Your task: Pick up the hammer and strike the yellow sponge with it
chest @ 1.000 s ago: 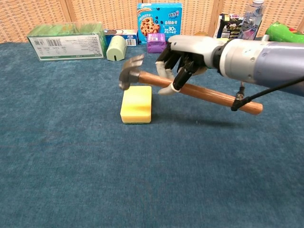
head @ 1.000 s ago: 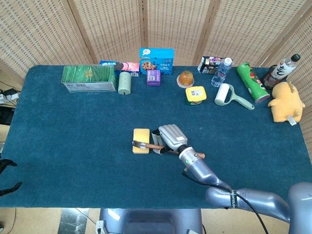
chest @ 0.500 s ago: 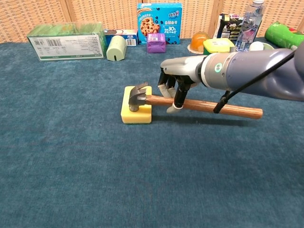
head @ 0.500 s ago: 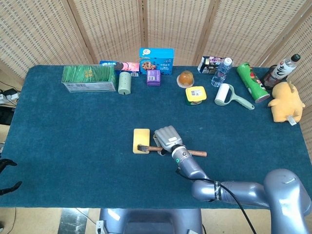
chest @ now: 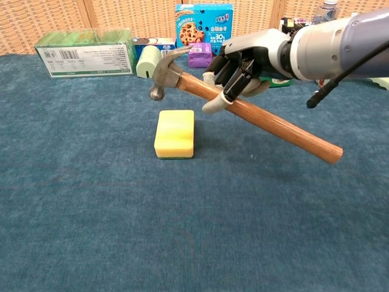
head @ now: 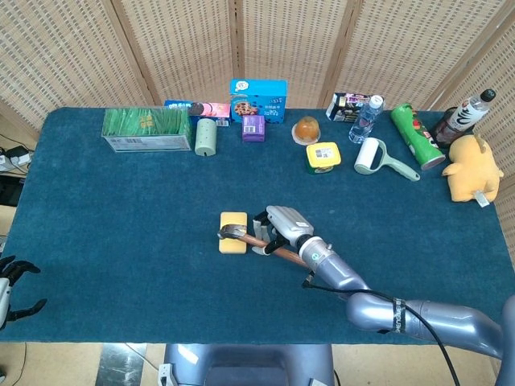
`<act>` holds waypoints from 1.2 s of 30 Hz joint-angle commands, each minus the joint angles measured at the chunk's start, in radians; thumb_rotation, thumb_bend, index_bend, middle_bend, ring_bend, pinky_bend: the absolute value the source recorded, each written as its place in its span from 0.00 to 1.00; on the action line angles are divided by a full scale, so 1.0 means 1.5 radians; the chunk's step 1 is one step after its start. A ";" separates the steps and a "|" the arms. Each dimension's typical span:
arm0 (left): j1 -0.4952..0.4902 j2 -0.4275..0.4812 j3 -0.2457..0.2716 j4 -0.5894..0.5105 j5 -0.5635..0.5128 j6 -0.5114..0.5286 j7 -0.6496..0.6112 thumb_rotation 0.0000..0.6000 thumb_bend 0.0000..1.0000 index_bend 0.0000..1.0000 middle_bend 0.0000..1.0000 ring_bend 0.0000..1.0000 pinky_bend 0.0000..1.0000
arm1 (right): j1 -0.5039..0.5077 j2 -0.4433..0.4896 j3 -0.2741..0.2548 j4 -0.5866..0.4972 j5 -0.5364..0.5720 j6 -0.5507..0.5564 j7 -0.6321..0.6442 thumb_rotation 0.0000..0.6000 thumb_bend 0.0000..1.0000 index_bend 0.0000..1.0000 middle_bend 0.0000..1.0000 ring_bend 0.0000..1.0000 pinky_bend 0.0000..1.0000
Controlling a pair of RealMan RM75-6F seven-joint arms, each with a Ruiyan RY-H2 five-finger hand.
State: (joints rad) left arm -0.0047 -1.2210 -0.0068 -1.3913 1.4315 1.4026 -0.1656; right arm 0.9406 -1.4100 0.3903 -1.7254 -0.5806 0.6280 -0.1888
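Observation:
The yellow sponge (head: 233, 232) (chest: 175, 132) lies flat on the blue table mat near the middle. My right hand (head: 282, 227) (chest: 243, 62) grips the wooden handle of the hammer (head: 261, 241) (chest: 243, 112). The hammer is lifted and tilted, its steel head (chest: 164, 74) hanging above the sponge's far edge without touching it. The handle slopes down to the right. My left hand (head: 10, 281) shows only at the head view's left edge, above the table, fingers spread and holding nothing.
Along the far edge stand a green box (head: 147, 129), a cookie box (head: 258, 100), a purple box (head: 253, 127), a pale green roll (head: 207, 137), a yellow tub (head: 323, 157), a lint roller (head: 372, 157), bottles and a yellow plush toy (head: 472, 169).
Half a second ago the hammer head rested on the sponge. My right hand has since lifted it, so the head is raised above the sponge again.

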 commanded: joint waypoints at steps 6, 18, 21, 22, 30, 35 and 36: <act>0.001 0.007 0.001 -0.017 -0.004 0.001 0.017 1.00 0.20 0.36 0.28 0.12 0.13 | -0.017 0.003 -0.003 0.042 -0.072 -0.044 0.076 1.00 0.36 0.95 1.00 1.00 1.00; -0.001 0.005 0.002 -0.004 -0.019 -0.019 0.008 1.00 0.20 0.36 0.28 0.12 0.13 | 0.113 -0.106 -0.151 0.164 -0.002 0.055 -0.150 1.00 0.36 0.95 1.00 1.00 1.00; 0.000 0.005 0.001 0.000 -0.021 -0.019 0.003 1.00 0.20 0.36 0.28 0.12 0.13 | 0.144 -0.131 -0.175 0.172 0.052 0.077 -0.209 1.00 0.36 0.95 1.00 1.00 1.00; 0.001 0.005 0.001 0.001 -0.022 -0.019 0.002 1.00 0.20 0.36 0.28 0.12 0.13 | 0.151 -0.137 -0.178 0.173 0.064 0.085 -0.220 1.00 0.36 0.95 1.00 1.00 1.00; 0.000 0.005 0.000 0.005 -0.017 -0.017 -0.004 1.00 0.20 0.36 0.28 0.12 0.12 | 0.151 -0.092 -0.151 0.100 0.091 0.134 -0.219 1.00 0.36 0.95 1.00 1.00 1.00; -0.007 0.003 0.003 -0.003 -0.005 -0.018 0.002 1.00 0.20 0.36 0.28 0.12 0.12 | 0.118 -0.026 -0.141 0.031 0.057 0.154 -0.181 1.00 0.36 0.95 1.00 1.00 1.00; -0.008 0.002 0.003 -0.005 -0.003 -0.017 0.004 1.00 0.20 0.36 0.28 0.12 0.12 | 0.110 -0.016 -0.143 0.023 0.050 0.158 -0.176 1.00 0.36 0.95 1.00 1.00 1.00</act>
State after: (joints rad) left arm -0.0149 -1.2170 -0.0030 -1.3968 1.4252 1.3764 -0.1618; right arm 1.1336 -1.4709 0.1710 -1.6563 -0.4793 0.8464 -0.4794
